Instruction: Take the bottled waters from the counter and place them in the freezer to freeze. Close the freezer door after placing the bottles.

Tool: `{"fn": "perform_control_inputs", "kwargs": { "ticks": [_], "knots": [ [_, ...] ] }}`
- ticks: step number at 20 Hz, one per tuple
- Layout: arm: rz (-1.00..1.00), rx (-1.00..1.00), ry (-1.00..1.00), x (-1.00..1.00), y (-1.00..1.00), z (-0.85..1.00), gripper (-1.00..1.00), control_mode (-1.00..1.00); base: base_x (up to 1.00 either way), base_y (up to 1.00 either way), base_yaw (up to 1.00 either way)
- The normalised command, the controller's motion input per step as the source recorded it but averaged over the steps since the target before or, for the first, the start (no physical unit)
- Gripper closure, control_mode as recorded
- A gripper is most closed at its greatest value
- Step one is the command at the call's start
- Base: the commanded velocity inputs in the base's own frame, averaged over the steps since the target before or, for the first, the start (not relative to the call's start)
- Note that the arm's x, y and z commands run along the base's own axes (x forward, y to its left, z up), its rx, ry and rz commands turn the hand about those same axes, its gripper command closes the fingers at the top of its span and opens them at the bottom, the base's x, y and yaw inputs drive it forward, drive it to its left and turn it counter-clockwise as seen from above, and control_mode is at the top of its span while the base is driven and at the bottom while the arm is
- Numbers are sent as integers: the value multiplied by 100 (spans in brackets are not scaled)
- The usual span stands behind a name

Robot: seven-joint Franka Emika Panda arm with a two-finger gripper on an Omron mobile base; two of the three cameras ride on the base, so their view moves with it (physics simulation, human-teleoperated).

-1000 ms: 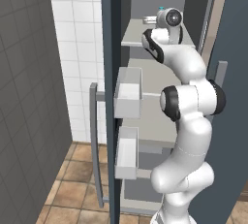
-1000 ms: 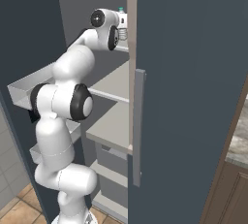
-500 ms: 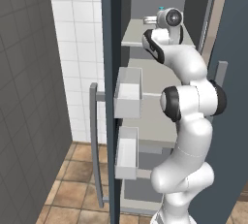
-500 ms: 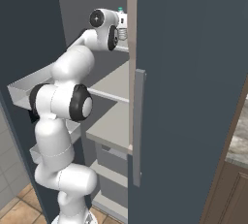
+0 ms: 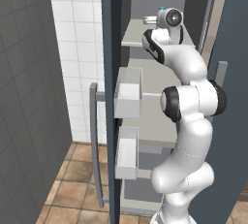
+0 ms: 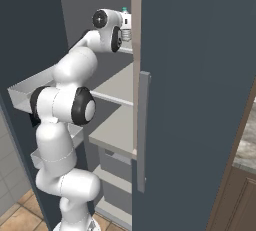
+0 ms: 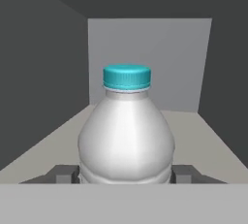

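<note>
A bottled water with a teal cap stands upright on a pale grey shelf inside the freezer. My gripper is around its lower body, with one dark fingertip close against each side. Whether the fingertips still press the bottle cannot be told. In the right base view the gripper reaches onto the upper shelf, the teal cap just above it. The freezer door stands wide open. The counter is partly in view at the right edge of the right base view.
White bins stick out from the open door's inner side, close to my arm's left. A second tall blue-grey door with a grey bar handle stands to the right. White tiled wall lies behind.
</note>
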Motion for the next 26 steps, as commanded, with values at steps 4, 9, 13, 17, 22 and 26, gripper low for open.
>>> {"fn": "perform_control_inputs", "kwargs": {
  "ticks": [4,9,13,17,22,26],
  "knots": [
    [0,0,0,0,0,0,-100,-100,0,0,0],
    [0,0,0,0,0,0,-100,-100,0,0,0],
    [-1,0,0,-7,0,0,-100,-100,0,0,0],
    [-1,0,0,-31,1,0,-100,-100,0,0,0],
    [0,2,-1,-75,0,0,-100,-100,0,0,0],
    [0,5,-3,-100,0,2,-100,-100,0,0,0]
  ]
}}
